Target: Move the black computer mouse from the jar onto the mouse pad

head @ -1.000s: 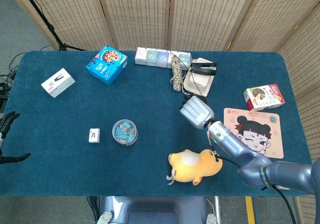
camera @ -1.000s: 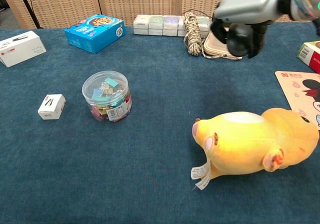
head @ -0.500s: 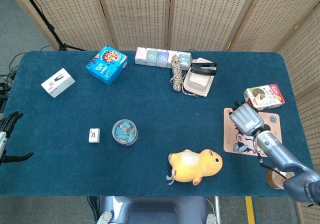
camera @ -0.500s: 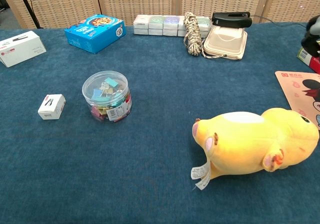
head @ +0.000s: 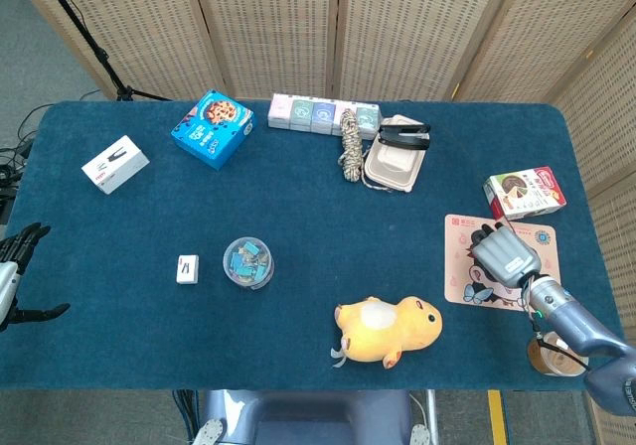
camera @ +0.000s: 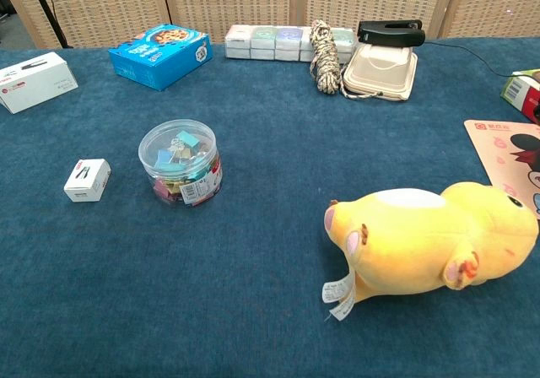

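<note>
Moved: right hand (head: pixel 505 256) has crossed from the table's middle to the right side and now sits low over the mouse pad (head: pixel 459 236).
Right fingers: curled downward with the hand's back to the head camera; what is under them cannot be told.
Black mouse: not visible in either view; possibly hidden beneath the right hand.
Left hand (head: pixel 12 266): over the table's left edge, fingers spread, holding nothing.
Edges: mouse pad lies near the right edge, with a snack box (head: pixel 525 192) just behind it.
Open room: bare blue table (head: pixel 298 207) between the pad and the plush toy (head: pixel 388 330).
Containers: clear tub (head: pixel 247 262) holds coloured clips; beige lidded box (head: pixel 391 167) is closed.
</note>
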Tool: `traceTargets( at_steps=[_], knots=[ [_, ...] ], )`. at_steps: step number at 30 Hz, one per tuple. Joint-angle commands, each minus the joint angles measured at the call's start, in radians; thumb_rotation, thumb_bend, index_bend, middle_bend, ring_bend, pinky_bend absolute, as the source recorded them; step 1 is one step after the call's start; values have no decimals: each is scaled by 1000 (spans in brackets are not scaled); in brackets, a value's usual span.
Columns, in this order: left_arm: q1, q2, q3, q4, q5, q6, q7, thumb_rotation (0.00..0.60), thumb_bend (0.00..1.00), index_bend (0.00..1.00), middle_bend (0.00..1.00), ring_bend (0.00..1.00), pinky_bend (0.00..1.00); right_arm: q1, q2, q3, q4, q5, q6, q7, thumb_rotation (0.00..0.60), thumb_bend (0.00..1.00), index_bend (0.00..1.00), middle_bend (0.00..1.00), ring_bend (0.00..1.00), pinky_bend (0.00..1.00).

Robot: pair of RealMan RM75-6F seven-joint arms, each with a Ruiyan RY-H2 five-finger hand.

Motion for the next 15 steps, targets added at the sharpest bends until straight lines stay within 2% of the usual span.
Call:
traceTargets(
  at_steps=[1,8,15],
  knots=[
    [0,-2,0,-1,-2,0,7,600,0,0,0,0,0,-15,-29,-3,56,-73,-8,69,600,305,643,425,233,322],
    [-2,-14,-1,-8,-21,-1,42,600,0,0,0,0,0,-31,-74,-52,219,-265,29,252,600,305,641,423,228,310],
    [-9,-35,-8,-23,-55,3,102,600,0,0,0,0,0,-51,-113,-95,365,-418,148,411,600,309,640,422,227,308]
  ],
)
